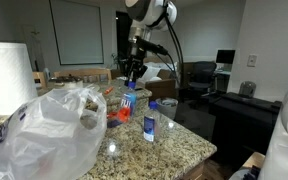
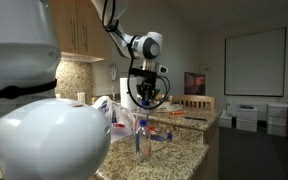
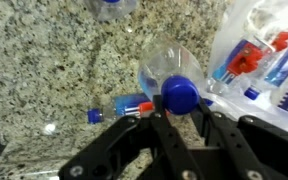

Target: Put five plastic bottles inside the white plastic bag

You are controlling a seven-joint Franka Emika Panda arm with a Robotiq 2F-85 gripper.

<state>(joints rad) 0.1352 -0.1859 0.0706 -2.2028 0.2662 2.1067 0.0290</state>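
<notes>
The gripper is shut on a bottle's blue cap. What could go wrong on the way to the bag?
1. The gripper holds the bottle only by its cap, so it may swing or slip out.
2. The bag is limp and crumpled; the bottle might catch its edge and fall on the counter.
3. The standing bottle nearby could be knocked over.

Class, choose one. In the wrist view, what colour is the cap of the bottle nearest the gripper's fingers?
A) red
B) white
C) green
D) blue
D: the plastic bottle at the tips of the gripper has a solid blue cap.
</notes>
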